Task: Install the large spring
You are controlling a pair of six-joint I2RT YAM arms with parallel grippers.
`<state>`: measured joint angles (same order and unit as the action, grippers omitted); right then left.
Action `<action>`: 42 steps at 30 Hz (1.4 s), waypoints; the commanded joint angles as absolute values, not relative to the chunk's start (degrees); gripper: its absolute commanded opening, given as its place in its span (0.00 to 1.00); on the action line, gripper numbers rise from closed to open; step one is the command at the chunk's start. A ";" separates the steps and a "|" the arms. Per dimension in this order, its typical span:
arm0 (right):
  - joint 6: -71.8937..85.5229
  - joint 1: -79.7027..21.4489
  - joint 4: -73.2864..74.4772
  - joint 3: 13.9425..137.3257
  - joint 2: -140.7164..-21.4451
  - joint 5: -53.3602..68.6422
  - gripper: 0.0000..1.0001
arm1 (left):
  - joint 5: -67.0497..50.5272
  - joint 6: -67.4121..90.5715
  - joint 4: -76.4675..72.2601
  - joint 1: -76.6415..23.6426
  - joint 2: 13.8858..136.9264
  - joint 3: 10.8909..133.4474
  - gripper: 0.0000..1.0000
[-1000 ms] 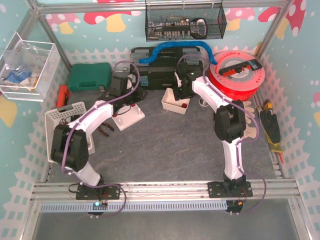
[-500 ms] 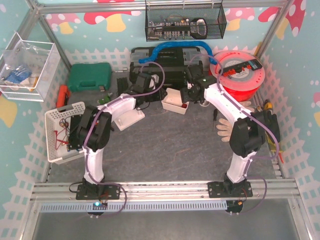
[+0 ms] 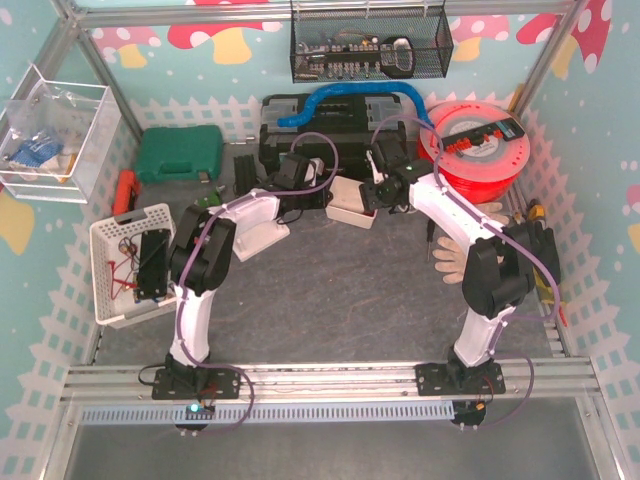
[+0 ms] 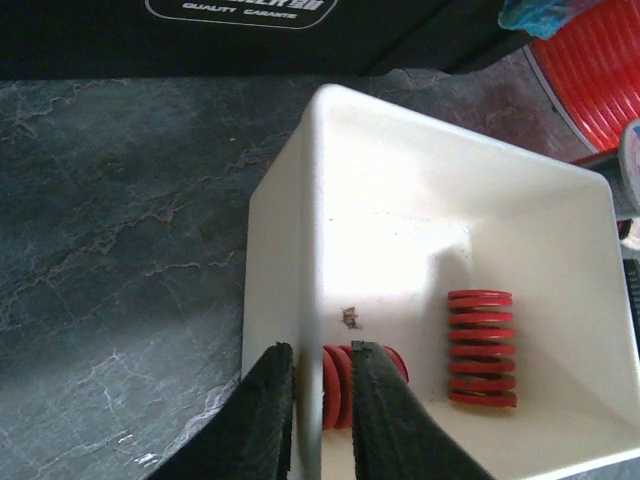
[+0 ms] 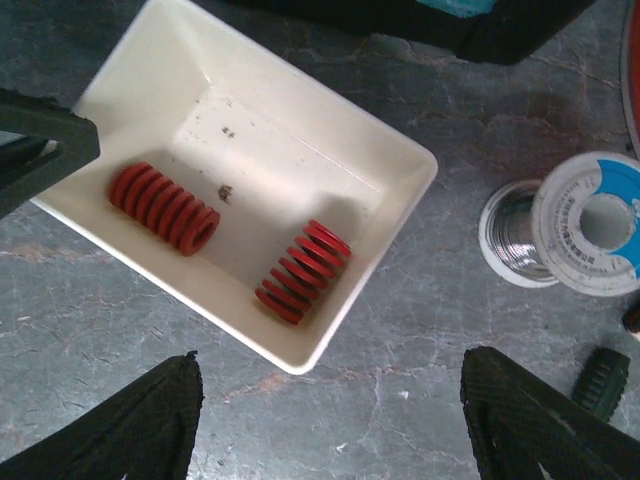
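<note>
L gripper sits astride the left wall of the white tray: one finger outside, one inside, jaws nearly together w/ just the wall and a sliver of red between them. Can't tell if it actually pinches the wall. R gripper hovers over the tray's near corner, fingers wide apart, nothing in them. Step in hand, I'd say, is fetching the spring: L looks set to steady the tray while R lines up for the pick. Nothing is lifted yet, and install is not begun. Tray sits far-centre on the mat, just near of the black toolbox, w/ a solder spool just to its right. It holds two red springs on their sides, apart from each other: left spring by the left wall, right under L's inner finger, and right spring against the right wall. Left spring looks a bit longer, so prob. the large one, but not sure. Next move calls for R to centre over the chosen coil, set its jaws across the spring's width and drop in w/o clipping the wall or L's finger. Other containers: white basket at left w/ wires, clear box on the left wall w/ blue bits, wire basket on the far wall w/ small parts.
</note>
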<state>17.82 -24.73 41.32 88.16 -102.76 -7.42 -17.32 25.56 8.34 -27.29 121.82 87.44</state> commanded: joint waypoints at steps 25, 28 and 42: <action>13.72 -24.43 38.23 82.26 -101.14 -0.48 0.70 | -23.71 -2.17 11.56 -25.49 123.96 93.09 0.04; 13.46 -24.43 38.02 82.07 -101.32 -0.01 0.69 | -23.73 -2.23 11.86 -25.40 125.32 95.23 0.13; -1.63 -23.82 34.32 85.79 -110.38 9.53 0.57 | -15.39 31.25 10.25 -20.21 115.02 91.04 0.49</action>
